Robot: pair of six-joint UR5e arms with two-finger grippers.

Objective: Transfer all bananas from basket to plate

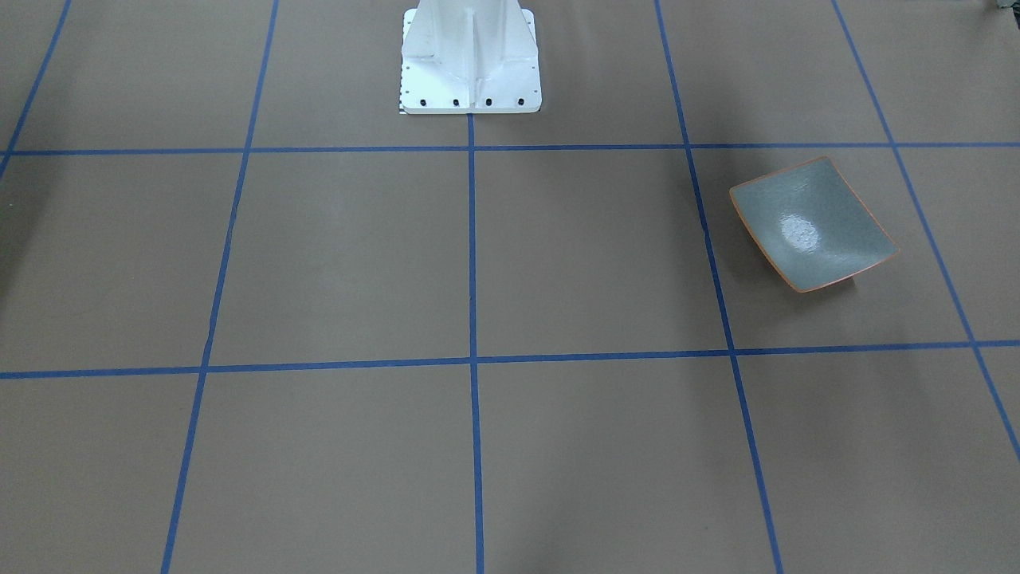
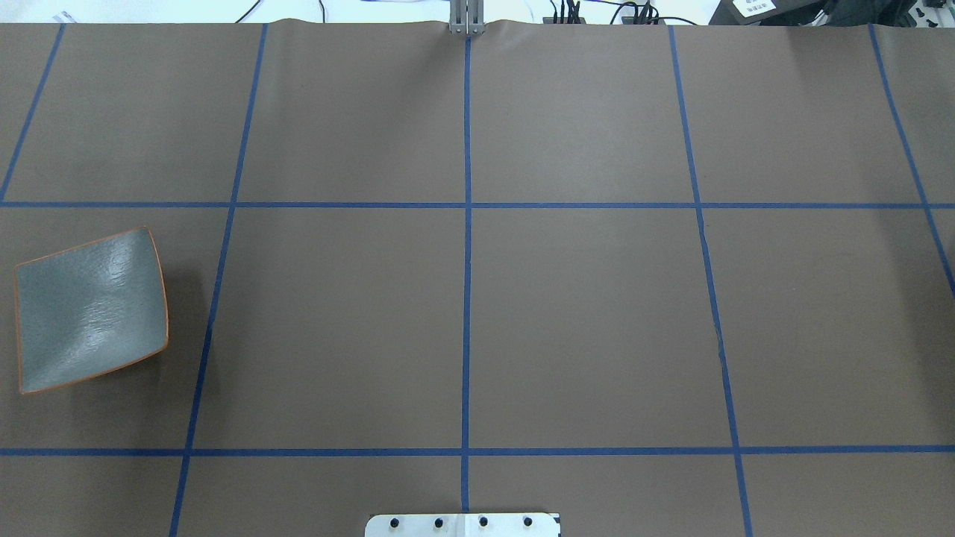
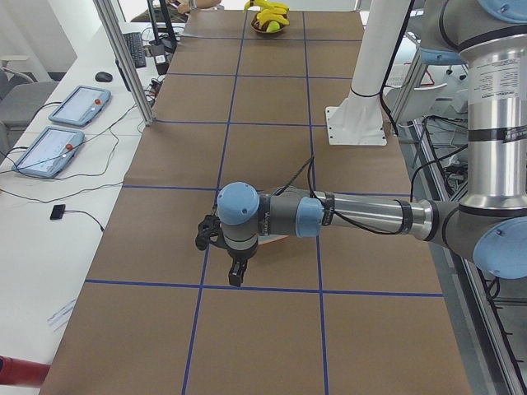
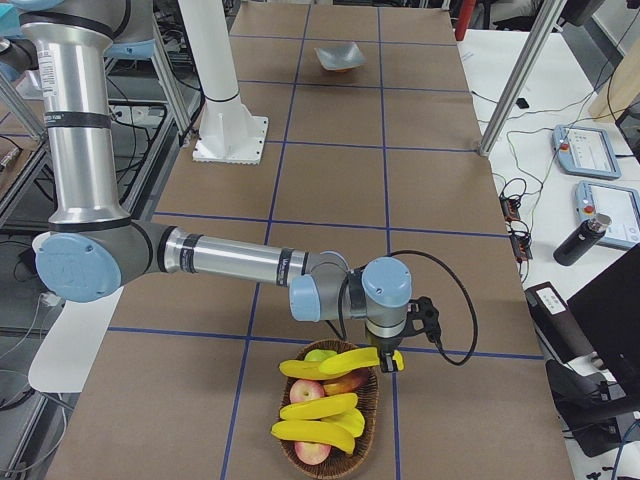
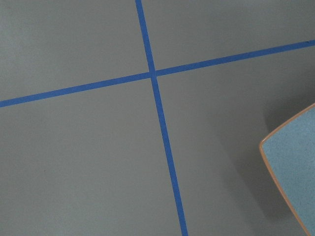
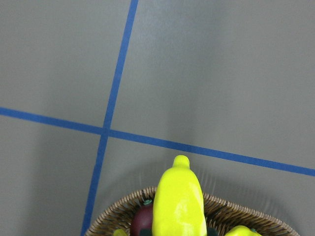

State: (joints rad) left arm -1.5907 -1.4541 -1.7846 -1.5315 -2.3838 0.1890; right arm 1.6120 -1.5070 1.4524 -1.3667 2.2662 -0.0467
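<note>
All the bananas (image 4: 318, 408) but one are lying in the basket (image 4: 368, 425), at the end of the table (image 2: 582, 313) on the robot's right side. Some apples (image 4: 313, 452) are sitting in there with them. The plate (image 2: 89, 309) is waiting at the other end, on the robot's left side, well apart from the basket. Nothing is lying on it.

The right gripper (image 4: 387, 358) is hanging right over the far edge of the basket, so the right arm is the one nearer to the fruit. The top banana (image 6: 178, 206) is held between its fingers. In the right wrist view this banana is filling the bottom middle, with its long side pointing straight ahead. Its little tip is sticking out over the basket's rim. It is sitting between the fingers, but they are not showing clearly. Still, they are squeezing it.

The left gripper (image 3: 235, 276) is hanging some way up just beside the plate and pointing down at the table. Whether its fingers are spread or pressed together cannot be told.

To reach the plate, a banana is going to need a long ride toward the robot's left.
</note>
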